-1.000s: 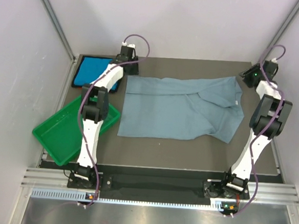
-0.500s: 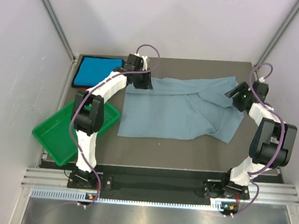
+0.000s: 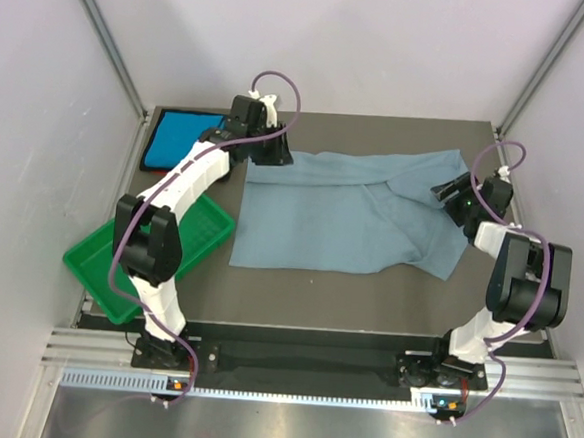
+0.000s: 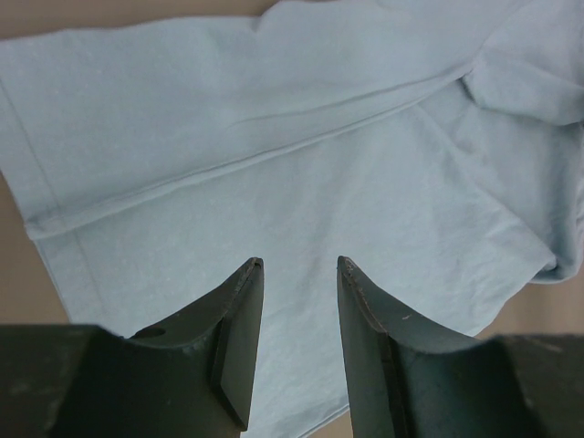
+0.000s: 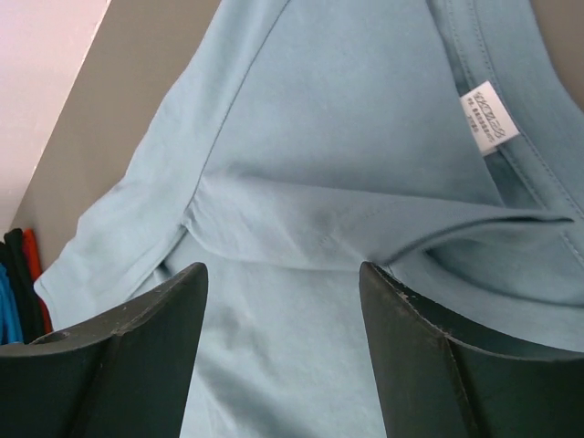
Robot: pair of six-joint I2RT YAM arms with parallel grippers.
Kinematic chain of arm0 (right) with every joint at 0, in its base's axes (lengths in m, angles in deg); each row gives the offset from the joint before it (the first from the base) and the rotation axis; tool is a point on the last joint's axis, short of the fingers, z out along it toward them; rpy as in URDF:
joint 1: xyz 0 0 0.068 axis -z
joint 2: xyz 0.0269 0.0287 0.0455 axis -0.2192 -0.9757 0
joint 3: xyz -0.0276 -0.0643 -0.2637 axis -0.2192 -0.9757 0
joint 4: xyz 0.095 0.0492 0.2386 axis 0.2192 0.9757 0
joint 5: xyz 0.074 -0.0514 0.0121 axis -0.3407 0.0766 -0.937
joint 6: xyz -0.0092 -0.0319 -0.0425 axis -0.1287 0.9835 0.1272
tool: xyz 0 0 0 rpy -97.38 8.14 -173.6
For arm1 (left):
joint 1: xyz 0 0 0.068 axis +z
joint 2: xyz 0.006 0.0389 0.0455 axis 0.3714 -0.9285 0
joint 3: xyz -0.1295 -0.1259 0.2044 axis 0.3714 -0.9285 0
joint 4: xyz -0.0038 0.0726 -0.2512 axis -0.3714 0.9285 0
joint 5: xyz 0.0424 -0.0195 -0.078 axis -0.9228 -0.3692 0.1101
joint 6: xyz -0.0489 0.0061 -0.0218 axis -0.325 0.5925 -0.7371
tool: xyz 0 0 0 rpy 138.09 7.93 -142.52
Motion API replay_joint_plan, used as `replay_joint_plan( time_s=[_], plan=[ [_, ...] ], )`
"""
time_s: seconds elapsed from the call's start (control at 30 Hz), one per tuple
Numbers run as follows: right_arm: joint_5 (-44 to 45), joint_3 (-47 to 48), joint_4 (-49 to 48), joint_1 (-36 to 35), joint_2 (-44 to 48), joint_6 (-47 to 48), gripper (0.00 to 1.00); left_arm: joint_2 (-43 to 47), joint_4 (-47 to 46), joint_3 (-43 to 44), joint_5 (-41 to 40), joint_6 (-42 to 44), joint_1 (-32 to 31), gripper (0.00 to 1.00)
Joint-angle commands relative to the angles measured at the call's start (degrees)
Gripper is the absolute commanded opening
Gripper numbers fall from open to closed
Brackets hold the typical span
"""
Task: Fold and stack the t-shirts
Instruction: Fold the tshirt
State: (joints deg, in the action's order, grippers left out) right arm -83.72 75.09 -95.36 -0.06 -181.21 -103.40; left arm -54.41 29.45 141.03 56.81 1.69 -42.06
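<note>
Where L claw (image 4: pixel 299 260), grey tee (image 4: pixel 274 137) beneath

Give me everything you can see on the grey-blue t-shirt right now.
The grey-blue t-shirt is soft cloth, lying spread on the dark table; its far edge is doubled over and the collar end is rumpled, a white tag showing inside the neck. The left gripper and right gripper stand open above opposite ends, gripping nothing.
</note>
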Motion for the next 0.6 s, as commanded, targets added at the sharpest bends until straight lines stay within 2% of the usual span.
replay_joint_plan(
  time_s=[0.0,0.37,0.57],
  plan=[
    [0.66,0.53,-5.58,-1.09,-2.15,-0.47,0.67,0.75,0.62,-0.88,-1.23,-0.4,0.04,0.43],
    [4.25,-0.34,-4.17,-3.11,-2.07,0.23,0.65,-0.04,0.62,-0.61,-2.46,-0.4,0.04,0.43],
    [9.18,-2.36,-4.78,-4.51,-1.72,-1.69,0.66,-1.62,-0.96,-2.19,-1.41,-4.26,0.04,0.42]
  ],
)
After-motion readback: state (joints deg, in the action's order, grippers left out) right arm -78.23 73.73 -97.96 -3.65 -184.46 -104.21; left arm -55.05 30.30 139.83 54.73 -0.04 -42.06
